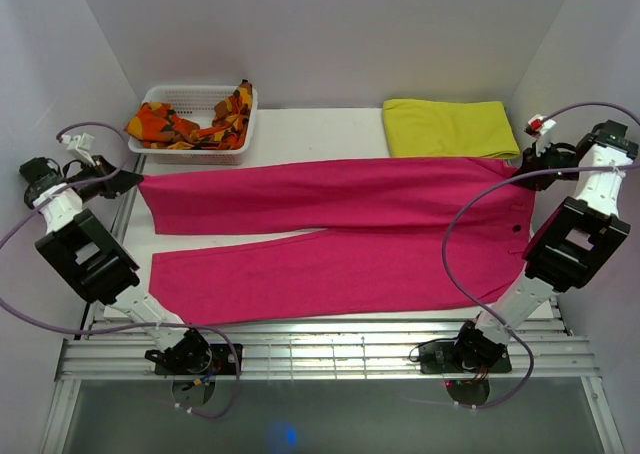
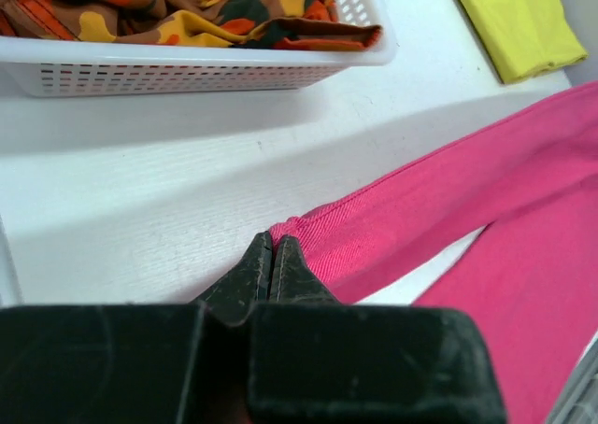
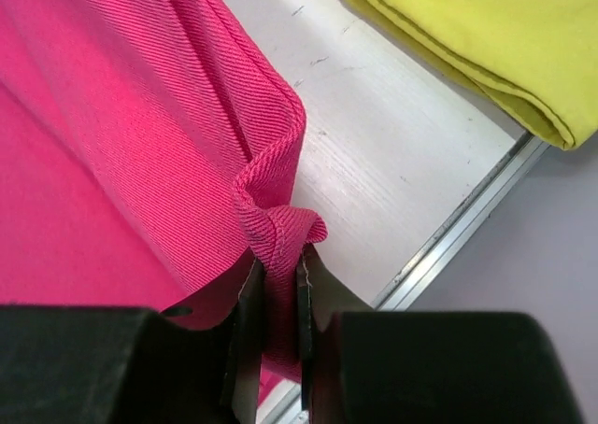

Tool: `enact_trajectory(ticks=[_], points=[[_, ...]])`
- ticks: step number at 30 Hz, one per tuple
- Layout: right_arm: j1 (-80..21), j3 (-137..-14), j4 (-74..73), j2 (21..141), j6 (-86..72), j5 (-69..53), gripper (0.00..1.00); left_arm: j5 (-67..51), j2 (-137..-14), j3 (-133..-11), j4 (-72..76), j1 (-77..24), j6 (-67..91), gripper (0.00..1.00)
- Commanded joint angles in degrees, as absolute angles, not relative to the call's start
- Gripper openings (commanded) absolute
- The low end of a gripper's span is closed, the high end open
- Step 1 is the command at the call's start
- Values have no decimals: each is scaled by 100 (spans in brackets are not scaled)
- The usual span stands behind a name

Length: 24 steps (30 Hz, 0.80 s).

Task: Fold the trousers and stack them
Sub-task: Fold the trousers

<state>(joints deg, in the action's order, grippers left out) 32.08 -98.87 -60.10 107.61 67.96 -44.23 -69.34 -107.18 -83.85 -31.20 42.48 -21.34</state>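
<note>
The magenta-pink trousers [image 1: 330, 224] are stretched across the white table with their far edge held up, waist at the right and both legs running left. My left gripper [image 1: 132, 181] is at the far leg's hem corner. In the left wrist view its jaws [image 2: 271, 242] are shut, with the hem corner [image 2: 299, 228] pinched at their very tips. My right gripper [image 1: 520, 164] is at the far corner of the waist. In the right wrist view it [image 3: 277, 265] is shut on a bunched fold of the waistband [image 3: 276, 223]. The far edge runs straight between the two grippers.
A folded yellow cloth [image 1: 450, 127] lies at the back right, just beyond the waist, and shows in the right wrist view [image 3: 486, 32]. A white basket [image 1: 195, 156] holding orange-and-red patterned cloth [image 1: 185, 126] stands at the back left. A metal rail [image 3: 458, 242] edges the table on the right.
</note>
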Motion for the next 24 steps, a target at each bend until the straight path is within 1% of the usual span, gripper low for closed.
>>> enact_trajectory(ticks=[1, 3, 4, 6, 8, 9, 10, 12, 13, 14, 16, 18, 19, 20, 21, 22, 23, 24], points=[[3585, -9651, -6765, 10459, 8283, -4720, 8, -7813, -9941, -8148, -4650, 4728, -4183, 0], [3761, -9379, -7065, 10354, 8795, -4624, 8, -7901, -9818, -8095, -5751, 4956, -5442, 0], [3823, -9265, -7232, 10327, 9355, -4545, 8, -7849, -9826, -8077, -6992, 5018, -6920, 0], [3998, -8800, -7479, 10187, 9781, -4186, 8, -7665, -9888, -7877, -8037, 5237, -8055, 0], [4200, -8300, -7445, 9916, 10544, -3912, 8, -7270, -9809, -7543, -8051, 5517, -8294, 0], [4262, -7792, -7349, 9810, 10773, -3633, 8, -7138, -9652, -7324, -8051, 5615, -8532, 0], [4324, -7552, -7235, 9730, 11063, -3491, 8, -6745, -9555, -6886, -8051, 5668, -8813, 0], [4517, -7034, -7085, 9528, 11371, -3245, 8, -6321, -9239, -6462, -8051, 5730, -9604, 0], [4578, -6909, -7058, 9484, 11582, -3200, 8, -6154, -9150, -6086, -8042, 5757, -9841, 0], [4684, -6821, -7014, 9405, 11645, -3173, 8, -5848, -9071, -5925, -8042, 5783, -10070, 0], [4763, -6611, -6909, 9361, 11838, -3059, 8, -5635, -8877, -5574, -8033, 5827, -10607, 0], [4869, -6487, -6821, 9290, 11979, -2980, 8, -5292, -8781, -5380, -8033, 5845, -11106, 0], [4895, -6338, -6672, 9255, 12084, -2866, 10, -5169, -8711, -5301, -8025, 5853, -11240, 0], [4965, -6250, -6584, 9194, 12146, -2796, 24, -5055, -8684, -5169, -8033, 5854, -11363, 0], [5018, -6188, -6513, 9150, 12242, -2708, 32, -4897, -8640, -5133, -8007, 5871, -11469, 9], [5088, -6135, -6426, 9106, 12487, -2707, 41, -4826, -8596, -5107, -8007, 5880, -11574, 25], [5245, -6117, -6407, 9010, 12620, -2742, 60, -4756, -8526, -5115, -8007, 5923, -11645, 30], [5325, -6143, -6390, 8965, 12813, -2873, 72, -4668, -8491, -5141, -7981, 5959, -11680, 32]])
